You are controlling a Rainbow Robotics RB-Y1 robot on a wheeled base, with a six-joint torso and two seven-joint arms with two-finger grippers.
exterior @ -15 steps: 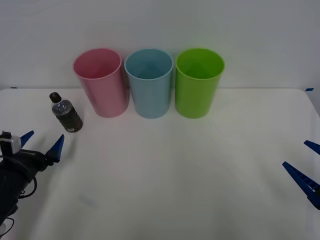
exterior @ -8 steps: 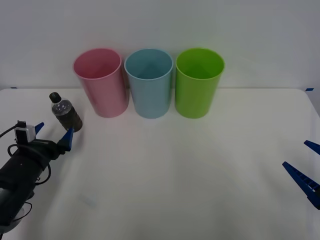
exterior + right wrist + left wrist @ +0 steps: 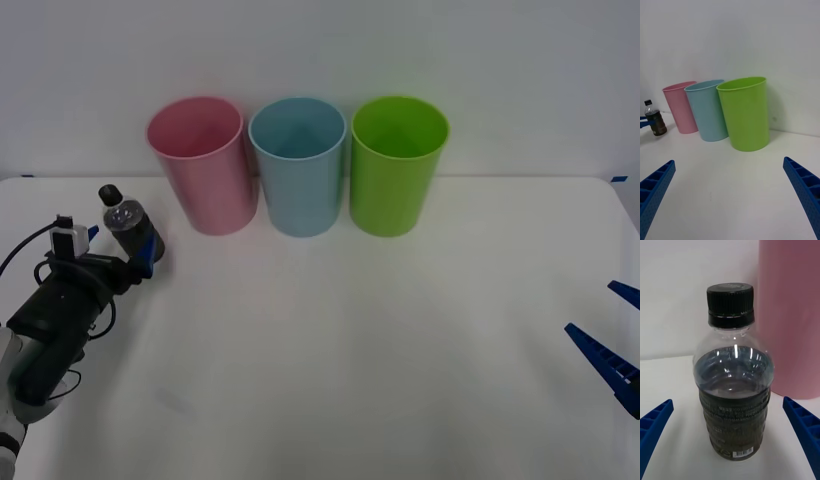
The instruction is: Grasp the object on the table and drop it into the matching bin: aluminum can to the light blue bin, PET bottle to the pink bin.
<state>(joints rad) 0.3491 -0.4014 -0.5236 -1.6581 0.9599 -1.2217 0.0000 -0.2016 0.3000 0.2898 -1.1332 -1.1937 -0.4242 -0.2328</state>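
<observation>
Jaws spread, I am bracketing the PET bottle [image 3: 733, 386]; closing off-centre risks toppling it toward the pink bin [image 3: 203, 165].

A bare test lab: a plain white table [image 3: 400, 350] set against a blank white wall [image 3: 400, 50].

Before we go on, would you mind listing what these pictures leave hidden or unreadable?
- Bottle, front view: its lower body is covered by the left pincer and the arm.
- Bottle label text, left wrist view: too small to read.
- Right pincer, front view: cut off by the picture's right edge.
- Pink bin, left wrist view: rim and part of the base out of frame.
</observation>
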